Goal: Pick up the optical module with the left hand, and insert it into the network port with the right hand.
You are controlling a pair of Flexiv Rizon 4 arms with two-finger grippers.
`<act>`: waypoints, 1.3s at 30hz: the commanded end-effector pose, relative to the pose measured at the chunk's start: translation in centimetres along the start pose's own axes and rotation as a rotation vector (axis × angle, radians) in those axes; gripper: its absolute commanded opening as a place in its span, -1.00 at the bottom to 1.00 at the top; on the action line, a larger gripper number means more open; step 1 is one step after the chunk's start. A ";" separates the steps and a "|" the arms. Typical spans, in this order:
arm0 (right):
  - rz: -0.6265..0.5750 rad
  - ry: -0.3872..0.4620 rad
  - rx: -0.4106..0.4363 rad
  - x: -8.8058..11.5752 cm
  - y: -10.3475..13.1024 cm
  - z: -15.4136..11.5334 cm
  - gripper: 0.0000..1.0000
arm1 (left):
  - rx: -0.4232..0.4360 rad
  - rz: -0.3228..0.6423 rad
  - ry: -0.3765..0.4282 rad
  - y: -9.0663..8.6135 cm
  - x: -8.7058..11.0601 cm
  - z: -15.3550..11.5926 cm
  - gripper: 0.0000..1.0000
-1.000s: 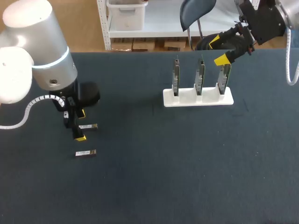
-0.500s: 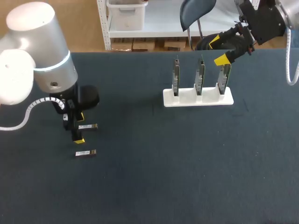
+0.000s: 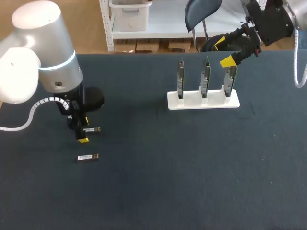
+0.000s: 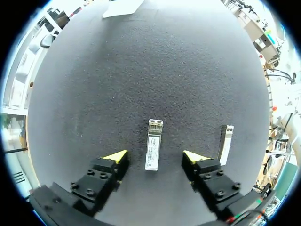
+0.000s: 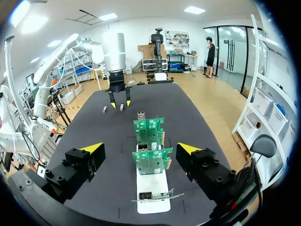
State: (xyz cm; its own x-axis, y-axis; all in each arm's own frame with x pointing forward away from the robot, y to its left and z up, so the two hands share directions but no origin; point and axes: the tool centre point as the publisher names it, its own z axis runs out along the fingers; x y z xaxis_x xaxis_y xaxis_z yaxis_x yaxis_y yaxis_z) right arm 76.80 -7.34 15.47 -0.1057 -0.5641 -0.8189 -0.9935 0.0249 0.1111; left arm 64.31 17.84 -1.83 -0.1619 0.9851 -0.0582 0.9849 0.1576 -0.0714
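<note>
One optical module (image 4: 154, 144) flat between tips of wide-open left tool (image 4: 155, 156), long axis pointing straight ahead

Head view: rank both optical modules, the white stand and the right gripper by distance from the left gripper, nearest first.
1. The optical module, lying between the left gripper's open fingers.
2. The second optical module, on the table just outside those fingers.
3. The white stand with its circuit boards, far across to the right.
4. The right gripper, beyond the stand's right end.
</note>
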 end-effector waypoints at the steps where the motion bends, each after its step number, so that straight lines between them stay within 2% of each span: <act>1: 0.000 0.000 0.000 0.0 0.0 0.0 1.00 | 0.008 0.000 0.001 0.1 -0.2 0.2 -1.00; 13: 0.000 0.000 0.000 0.0 0.0 0.0 1.00 | 0.003 -0.002 -0.009 0.1 -0.6 -0.4 -1.00; 19: 0.000 0.000 0.000 0.0 0.0 0.0 1.00 | -0.073 -0.006 -0.061 2.1 -1.9 -2.5 -1.00; 22: 0.000 0.000 0.000 0.0 0.0 0.0 1.00 | -0.124 -0.033 -0.111 3.5 -2.7 -4.0 -1.00; 25: 0.000 0.000 0.000 0.0 0.0 0.0 1.00 | -0.175 -0.092 -0.201 5.4 -3.4 -6.1 -1.00; 28: 0.000 0.000 0.000 0.0 0.0 0.0 1.00 | -0.223 -0.170 -0.354 7.7 -4.6 -9.0 -1.00; 30: 0.000 0.000 0.000 0.0 0.0 0.0 1.00 | -0.265 -0.188 -0.436 9.1 -5.7 -11.1 -1.00; 35: 0.000 0.000 0.000 0.0 0.0 0.0 1.00 | -0.366 -0.185 -0.608 12.6 -9.2 -15.8 -1.00; 39: 0.000 0.000 0.000 0.0 0.0 0.0 1.00 | -0.437 -0.165 -0.743 14.8 -13.1 -19.3 -1.00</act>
State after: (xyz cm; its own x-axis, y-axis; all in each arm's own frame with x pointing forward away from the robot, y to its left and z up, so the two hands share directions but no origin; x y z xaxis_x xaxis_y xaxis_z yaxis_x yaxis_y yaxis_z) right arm 76.80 -7.33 15.47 -0.1057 -0.5640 -0.8189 -0.9935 0.0249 0.1111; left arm 80.74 10.20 16.60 -0.2438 0.7710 -0.5883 0.8840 0.4262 0.1922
